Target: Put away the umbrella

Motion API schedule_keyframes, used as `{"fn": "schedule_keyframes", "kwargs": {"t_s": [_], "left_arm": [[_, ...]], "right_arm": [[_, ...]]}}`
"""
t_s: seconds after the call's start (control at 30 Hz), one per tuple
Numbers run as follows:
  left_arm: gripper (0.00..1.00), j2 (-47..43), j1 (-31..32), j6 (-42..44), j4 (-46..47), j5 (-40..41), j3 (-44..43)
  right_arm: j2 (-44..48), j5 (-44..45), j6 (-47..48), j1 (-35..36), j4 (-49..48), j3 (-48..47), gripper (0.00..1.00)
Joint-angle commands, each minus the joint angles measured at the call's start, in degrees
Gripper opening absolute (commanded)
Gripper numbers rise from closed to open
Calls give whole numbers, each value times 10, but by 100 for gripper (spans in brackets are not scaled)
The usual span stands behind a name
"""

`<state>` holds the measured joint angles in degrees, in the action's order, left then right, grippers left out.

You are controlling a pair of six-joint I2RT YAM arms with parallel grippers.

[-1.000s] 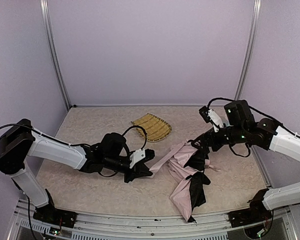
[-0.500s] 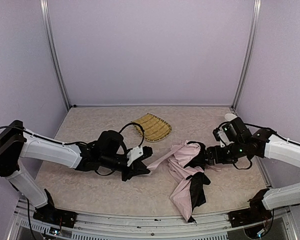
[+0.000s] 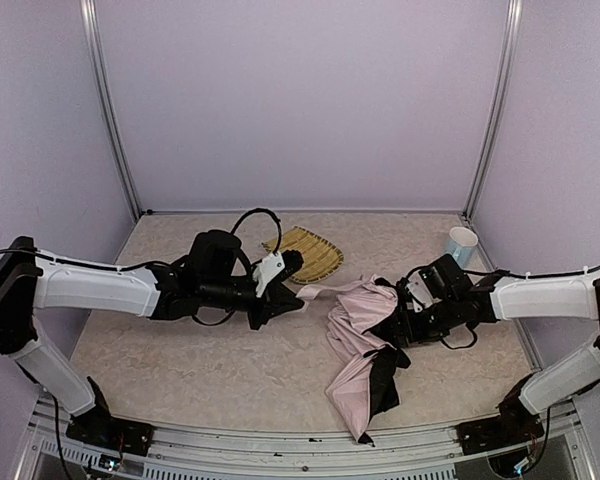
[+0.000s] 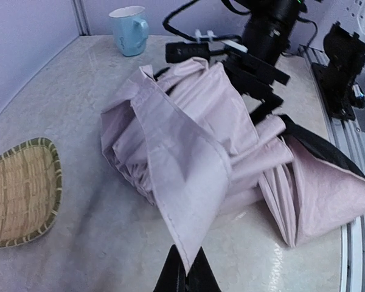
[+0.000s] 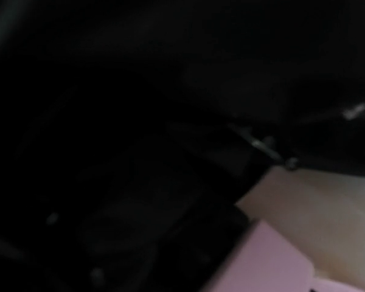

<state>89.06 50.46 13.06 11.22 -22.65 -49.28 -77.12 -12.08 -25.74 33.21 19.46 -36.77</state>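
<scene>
The umbrella lies crumpled on the counter, beside the woven tray, not in it. The left pincer clamps a pink fabric corner. The right pincer is buried in folds, its jaws open.

White arms, black joints (looping black cables)

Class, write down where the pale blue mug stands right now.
In the top view, the mug stands near the table's far right corner, beyond the crumpled umbrella and right of the woven tray.
</scene>
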Motion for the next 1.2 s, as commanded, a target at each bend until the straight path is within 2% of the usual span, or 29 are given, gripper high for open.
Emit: {"fn": "schedule_keyframes", "kwargs": {"t_s": [0.0,0.1,0.27,0.53,0.67,0.77,0.9,1.03,1.17], "left_arm": [[0,44,-41,-7,-6,29,-72],[0,66,-51,9,-19,26,-106],[0,66,-66,12,-35,19,-109],[0,33,-70,11,-33,19,-76],[0,21,-67,3,-54,15,-81],[0,3,-58,5,-63,20,-78],[0,-14,-42,6,-78,21,-77],[0,-29,-31,2,-87,14,-73],[0,-37,-19,6,-93,11,-71]], "right_arm": [[-52,-26,-84,58,-180,-6,77],[-90,-2,-136,97,-259,-19,76],[-107,-9,-108,120,-231,-50,81],[20,-40,21,120,-129,-8,88],[24,25,94,113,-112,-8,93],[-4,30,155,99,-146,-15,93],[-52,0,239,98,-243,-9,88],[-103,15,282,98,-319,-3,83],[-153,-11,306,98,-396,-2,78]]}}
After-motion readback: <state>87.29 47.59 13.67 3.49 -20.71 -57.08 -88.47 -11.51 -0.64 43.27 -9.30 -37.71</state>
